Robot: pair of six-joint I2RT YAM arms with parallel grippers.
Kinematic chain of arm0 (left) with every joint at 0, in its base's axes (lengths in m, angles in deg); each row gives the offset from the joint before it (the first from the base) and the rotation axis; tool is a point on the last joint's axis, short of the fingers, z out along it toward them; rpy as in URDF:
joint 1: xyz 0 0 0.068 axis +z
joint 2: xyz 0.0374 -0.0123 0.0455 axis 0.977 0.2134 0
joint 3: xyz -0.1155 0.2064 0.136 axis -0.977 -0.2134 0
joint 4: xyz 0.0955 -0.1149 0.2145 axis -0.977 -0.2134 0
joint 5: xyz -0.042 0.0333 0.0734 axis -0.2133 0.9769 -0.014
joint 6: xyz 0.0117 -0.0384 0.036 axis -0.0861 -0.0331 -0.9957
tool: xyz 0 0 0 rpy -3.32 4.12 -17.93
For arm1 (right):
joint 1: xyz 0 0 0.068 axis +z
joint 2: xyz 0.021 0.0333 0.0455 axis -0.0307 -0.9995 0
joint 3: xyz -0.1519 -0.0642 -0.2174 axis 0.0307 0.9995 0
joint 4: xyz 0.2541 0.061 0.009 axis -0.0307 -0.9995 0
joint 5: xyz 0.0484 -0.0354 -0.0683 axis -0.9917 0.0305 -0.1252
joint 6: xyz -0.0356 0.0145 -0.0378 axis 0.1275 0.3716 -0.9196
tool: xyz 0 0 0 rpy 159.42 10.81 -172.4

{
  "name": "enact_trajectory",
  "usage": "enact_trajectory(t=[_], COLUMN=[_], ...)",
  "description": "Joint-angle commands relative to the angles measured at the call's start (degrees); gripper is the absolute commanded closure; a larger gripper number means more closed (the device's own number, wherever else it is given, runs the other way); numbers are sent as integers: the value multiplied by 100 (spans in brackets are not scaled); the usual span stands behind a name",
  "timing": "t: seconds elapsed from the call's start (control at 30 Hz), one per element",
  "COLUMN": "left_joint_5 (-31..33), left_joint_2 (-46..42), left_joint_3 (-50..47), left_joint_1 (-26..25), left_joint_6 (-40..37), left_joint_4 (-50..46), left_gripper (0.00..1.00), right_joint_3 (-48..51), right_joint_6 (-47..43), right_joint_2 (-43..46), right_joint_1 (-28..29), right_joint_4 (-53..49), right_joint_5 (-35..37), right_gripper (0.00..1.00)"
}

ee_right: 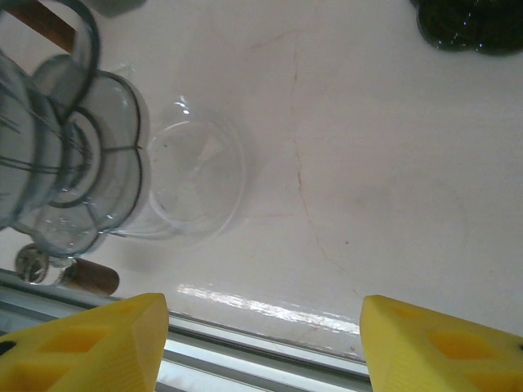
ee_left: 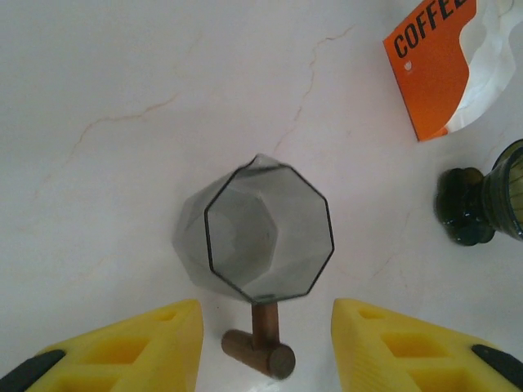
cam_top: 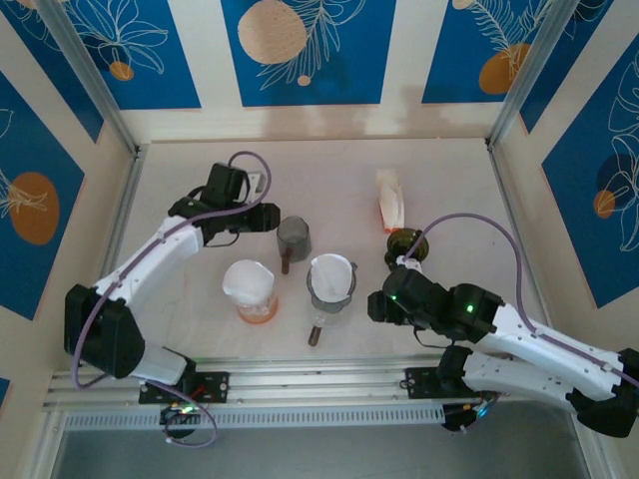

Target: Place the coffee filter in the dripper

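Smoky glass jug point(ee_left: 263, 237) is seen mid-desk, framed untouched by the spread fingers of the left hand point(ee_left: 265, 306). The right hand point(ee_right: 261, 300) is likewise spread and empty by the near edge. A white coffee filter point(cam_top: 248, 277) appears seated in an orange-based cup point(cam_top: 257, 311). Securing the jug seems the step in hand, so a squared closure on it is called for next.

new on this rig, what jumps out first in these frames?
A smoky grey octagonal jug stands empty mid-table, with the left gripper open just short of it, yellow fingers spread either side of its wooden handle. Nearer the arms, an orange-tinted dripper and a clear dripper each appear to hold a white filter. An orange packet marked COFFEE lies back right, beside a dark green glass piece.
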Motion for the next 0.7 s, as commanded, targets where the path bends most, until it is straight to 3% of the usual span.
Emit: enact_trajectory(t=[0.0,0.2,0.43,0.67], left_joint_5=[-65,-282,-326,-353], left_joint_2=[488,1462,1758,2157], left_joint_3=[708,1256,1246,1511], left_joint_1=[58,60,48,24], left_joint_6=[-630,-1220,-1142,-1179], left_joint_4=[-495,-1159,-926,-1040], left_gripper=[54,52,46,49], right_joint_3=[139,209,212,331], right_joint_6=[214,225,245,347], right_joint_2=[99,203,354,491], right_joint_1=[33,19,23,28], right_joint_4=[106,84,-40,-93], right_joint_5=[-135,-131,-118,-149], right_gripper=[36,36,36,36])
